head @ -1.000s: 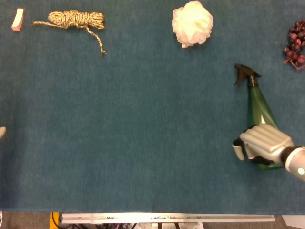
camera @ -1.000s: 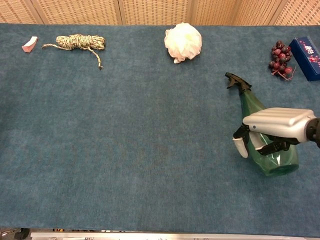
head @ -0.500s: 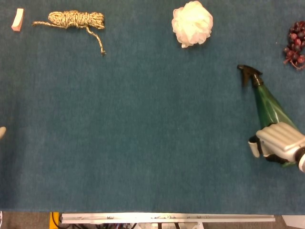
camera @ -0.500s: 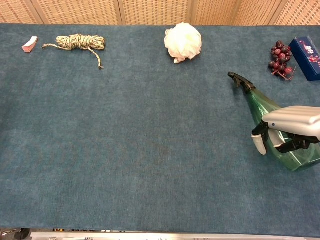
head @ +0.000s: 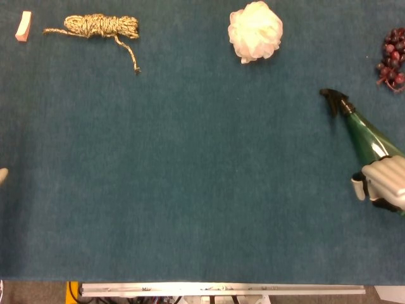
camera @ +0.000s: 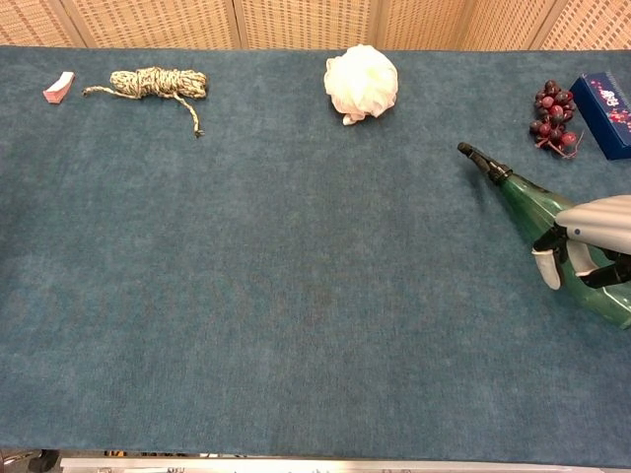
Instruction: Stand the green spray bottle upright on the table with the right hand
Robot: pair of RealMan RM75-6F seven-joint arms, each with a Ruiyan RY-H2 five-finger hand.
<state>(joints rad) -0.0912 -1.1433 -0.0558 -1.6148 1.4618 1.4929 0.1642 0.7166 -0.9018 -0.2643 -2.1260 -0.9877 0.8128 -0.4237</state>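
No writing legible anywhere on the bench (camera: 296, 325). Along the far edge: rope (camera: 158, 83), white puff (camera: 362, 82), grapes (camera: 554, 119), a blue box (camera: 604, 113) with print too small to read. By the right edge, the right hand (camera: 590, 239) wraps the tilted bottle (camera: 527, 200), nozzle pointing far-left.
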